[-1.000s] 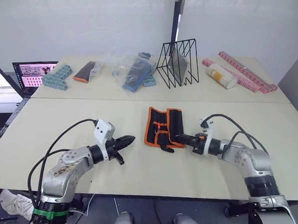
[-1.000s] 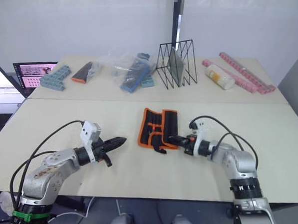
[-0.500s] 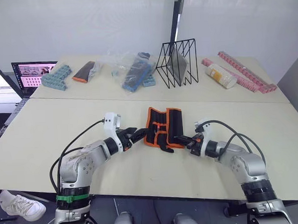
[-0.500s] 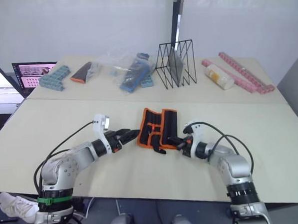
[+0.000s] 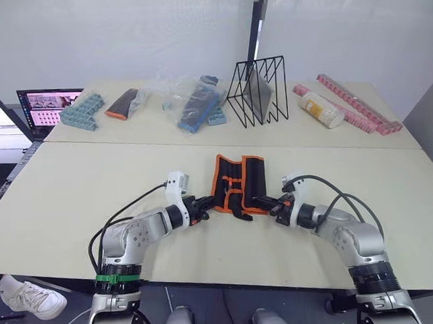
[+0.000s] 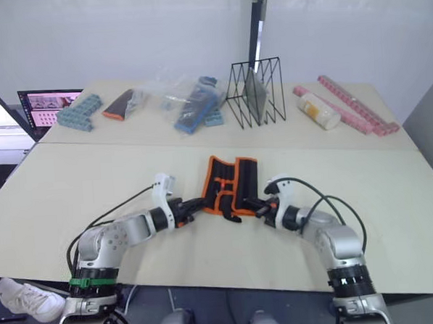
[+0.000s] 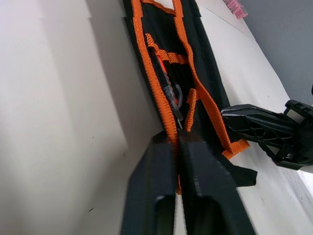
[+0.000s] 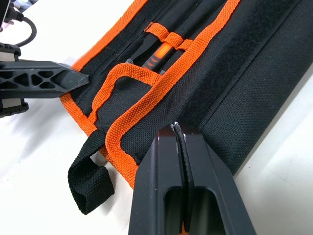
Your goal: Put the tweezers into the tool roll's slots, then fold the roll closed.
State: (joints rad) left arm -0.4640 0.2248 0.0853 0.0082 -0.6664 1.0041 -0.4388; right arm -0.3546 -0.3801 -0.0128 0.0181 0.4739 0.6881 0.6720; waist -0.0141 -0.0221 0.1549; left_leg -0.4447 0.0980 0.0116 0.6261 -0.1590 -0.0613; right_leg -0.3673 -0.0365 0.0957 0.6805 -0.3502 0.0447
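The tool roll (image 5: 239, 182) lies open on the table (image 5: 94, 183), in front of the wire rack (image 5: 260, 91). Left gripper (image 7: 177, 142) pinches the roll's near-left orange edge; right gripper (image 8: 177, 131) pinches its near-right edge. Tweezers (image 7: 171, 95) sit in the slots (image 8: 164, 44).

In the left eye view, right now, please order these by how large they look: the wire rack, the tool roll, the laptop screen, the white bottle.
1. Wire rack, the largest.
2. Tool roll, though it lies nearer the camera, which flatters its size.
3. Laptop screen, partly cut off by the table edge.
4. White bottle, the smallest.
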